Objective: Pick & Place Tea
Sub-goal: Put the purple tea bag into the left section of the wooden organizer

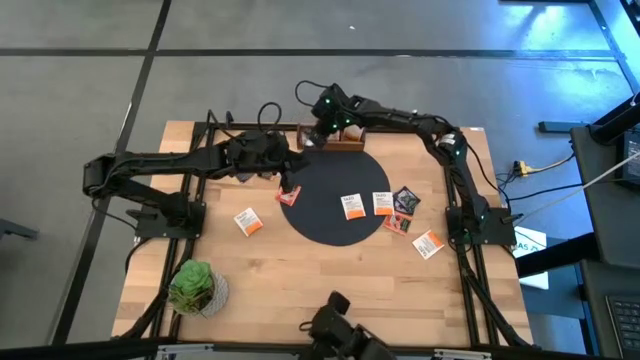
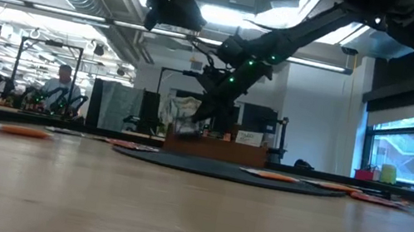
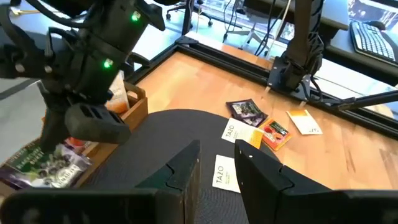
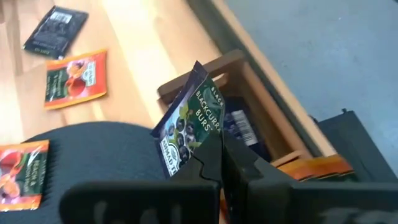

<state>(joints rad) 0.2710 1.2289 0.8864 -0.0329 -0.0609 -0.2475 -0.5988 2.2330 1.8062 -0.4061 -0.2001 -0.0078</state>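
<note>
My right gripper (image 1: 314, 134) is at the table's far edge, beside a wooden box (image 1: 340, 142), shut on a dark purple tea packet (image 4: 189, 115). The same packet (image 3: 46, 165) shows in the left wrist view. My left gripper (image 3: 217, 165) hovers open over the far left rim of the black round mat (image 1: 335, 225), nothing between its fingers. A red packet (image 1: 288, 196) lies on the mat's rim below it. More tea lies flat: two white-orange packets (image 1: 351, 206) (image 1: 382, 203) on the mat, a dark one (image 1: 405, 198), a red one (image 1: 397, 224). My right gripper pinches the dark purple packet by one edge (image 4: 194, 149) between its two fingers. The fingers slant downward, coming from the table's right side. The packet sticks out beyond the fingertips, tilted, lifted clear (image 2: 182, 112) of the table and beside the wooden box (image 4: 249, 93).
The wooden box holds other packets (image 4: 239, 124). Loose orange-white packets lie on the bare wood at left (image 1: 248, 221) and right (image 1: 428, 243). A green plant (image 1: 195, 287) stands at the near left corner. Black frame rails run along the table's sides.
</note>
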